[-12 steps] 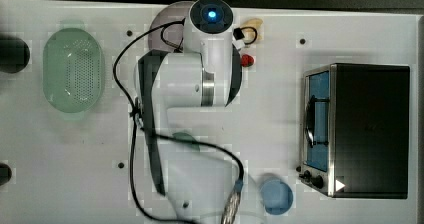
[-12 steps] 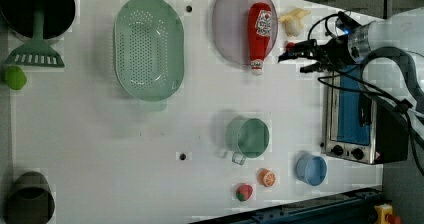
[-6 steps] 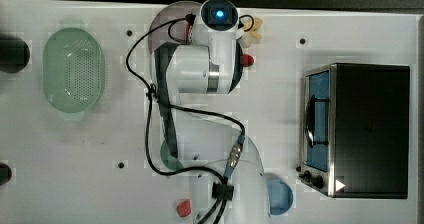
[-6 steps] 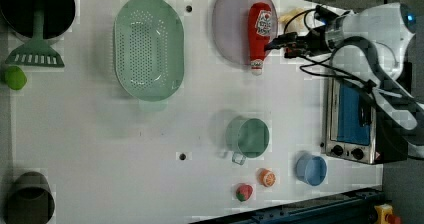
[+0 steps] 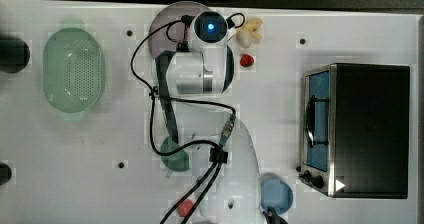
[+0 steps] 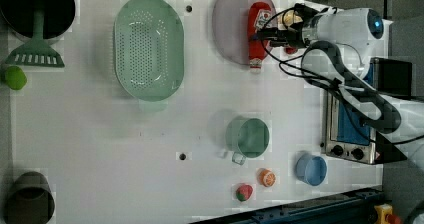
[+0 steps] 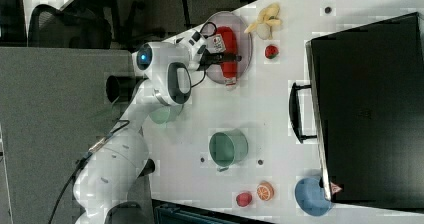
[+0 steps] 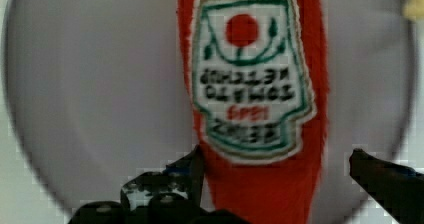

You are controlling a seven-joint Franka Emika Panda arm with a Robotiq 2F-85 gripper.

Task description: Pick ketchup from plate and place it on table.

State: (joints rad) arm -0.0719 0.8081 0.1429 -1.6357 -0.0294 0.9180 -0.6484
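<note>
The arm has swung in from beside the plate point(image 6: 231, 31) — its gripper point(image 8: 275, 169) now sits over the ketchup point(image 6: 257, 34). Fingers spread wide, one each side of the bottle — which lies flat on the plate.

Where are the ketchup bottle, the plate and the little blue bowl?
ketchup bottle point(image 6: 258, 31), left view, red body.
plate point(image 6: 230, 29), left view, bare surface.
blue bowl point(image 6: 310, 169), left view, inside.

Glossy white arm point(image 5: 200, 76) of rounded segments, dark grey bands at the joints, round blue light on the wrist cap, black cables looped alongside, black gripper point(image 6: 270, 28) fingers
</note>
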